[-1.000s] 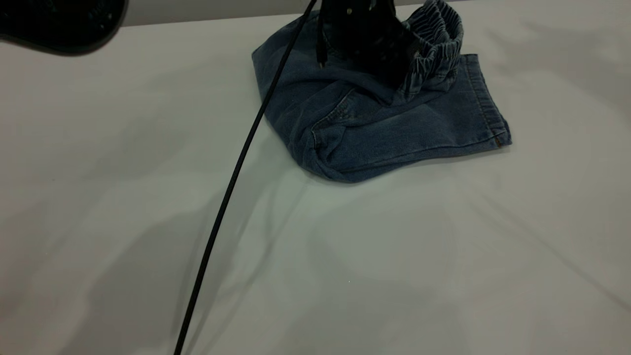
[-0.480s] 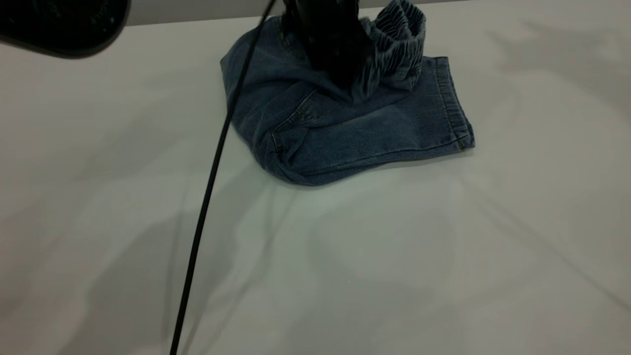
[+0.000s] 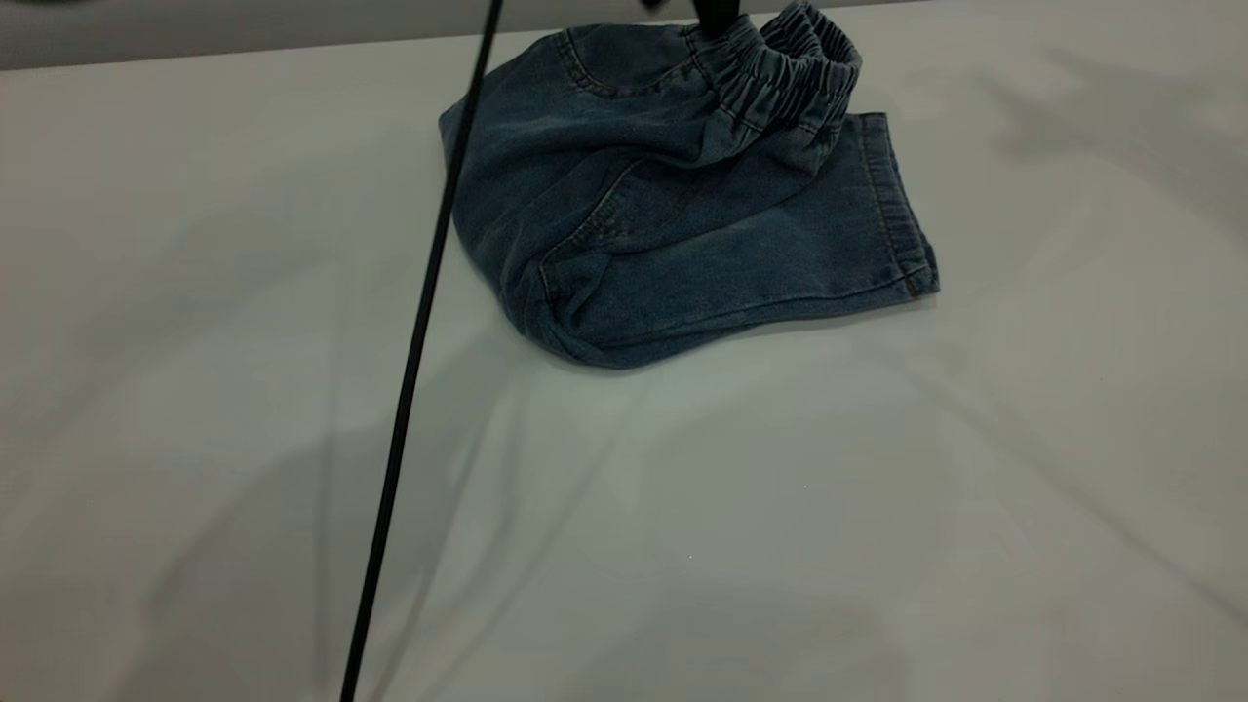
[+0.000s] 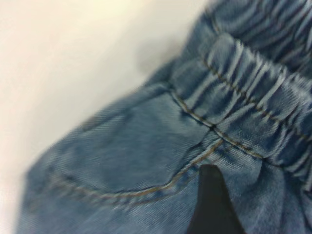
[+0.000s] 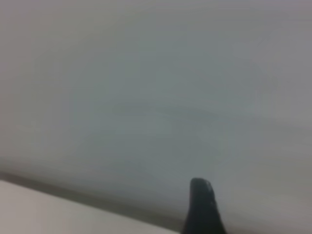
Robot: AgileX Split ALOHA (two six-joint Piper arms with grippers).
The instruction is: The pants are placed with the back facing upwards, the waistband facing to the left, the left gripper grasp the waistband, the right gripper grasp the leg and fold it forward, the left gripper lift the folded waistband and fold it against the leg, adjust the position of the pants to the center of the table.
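The blue denim pants lie folded in a bundle at the far middle of the table. Their elastic waistband is laid over on top toward the right, and the leg hem faces right. My left gripper hangs just above the waistband at the top edge of the exterior view, open and holding nothing. Its wrist view looks down close on the waistband and a pocket seam, with one black fingertip over the denim. My right gripper is away from the pants, over bare grey surface.
A black cable runs slantwise from the top of the exterior view down to its bottom edge, passing the left side of the pants. The white tabletop lies smooth in front of and beside the pants.
The pants were dragged to the left, then stayed put. My left gripper let go of the waistband and rose almost out of the exterior view. The dark shape at top left is gone.
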